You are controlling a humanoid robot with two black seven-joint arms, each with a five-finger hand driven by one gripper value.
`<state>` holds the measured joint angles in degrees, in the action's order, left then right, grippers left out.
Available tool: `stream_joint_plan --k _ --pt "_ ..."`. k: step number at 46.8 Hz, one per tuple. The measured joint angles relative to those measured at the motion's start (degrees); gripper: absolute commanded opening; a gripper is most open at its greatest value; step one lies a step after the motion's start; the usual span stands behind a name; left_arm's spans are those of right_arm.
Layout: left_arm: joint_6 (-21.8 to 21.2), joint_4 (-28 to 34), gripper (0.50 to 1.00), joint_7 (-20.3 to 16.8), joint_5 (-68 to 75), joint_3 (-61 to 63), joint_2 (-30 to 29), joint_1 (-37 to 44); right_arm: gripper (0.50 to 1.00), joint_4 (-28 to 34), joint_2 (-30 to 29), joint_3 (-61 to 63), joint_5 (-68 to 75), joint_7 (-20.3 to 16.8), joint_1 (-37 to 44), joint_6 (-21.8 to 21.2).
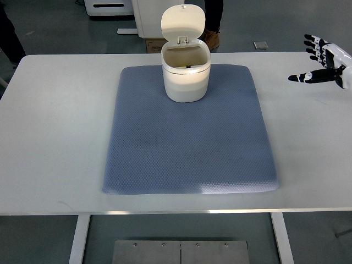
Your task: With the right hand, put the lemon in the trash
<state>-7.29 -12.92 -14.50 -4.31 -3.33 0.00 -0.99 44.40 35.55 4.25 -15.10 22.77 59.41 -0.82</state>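
A white trash can (186, 71) stands at the far middle of the blue-grey mat (187, 143), its round lid (182, 22) flipped up and open. A small bit of yellow shows just inside the can's rim; I cannot tell whether it is the lemon. No lemon lies on the mat or the table. My right hand (322, 60) hovers at the far right edge, well to the right of the can, with its black and white fingers (312, 45) spread and nothing in them. The left arm is out of view.
The white table (55, 132) extends around the mat on all sides. Beyond the far edge are a white cabinet (148, 16) and a person's shoe (210, 39) on the floor. A dark trouser leg (10, 33) shows at the top left.
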Motion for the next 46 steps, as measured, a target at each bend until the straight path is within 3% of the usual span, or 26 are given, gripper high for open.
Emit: stream_joint_plan --k 9,20,31,46 --pt "0.0 0.0 1.0 0.0 0.0 0.0 0.0 -0.1 1.0 -2.7 -1.5 4.7 11.5 0.0 -4.3 -0.4" --pt "0.0 0.0 1.0 0.0 0.0 0.0 0.0 0.0 1.0 -7.9 -8.1 7.7 19.9 -0.2 -7.6 -0.8" --pt "0.0 0.0 1.0 0.0 0.0 0.0 0.0 0.0 1.0 -11.8 -13.6 15.9 22.3 -1.3 -11.0 -0.8" --pt "0.0 0.0 1.0 0.0 0.0 0.0 0.0 0.0 1.0 -11.9 -15.5 20.2 22.6 -1.4 -11.1 -0.8"
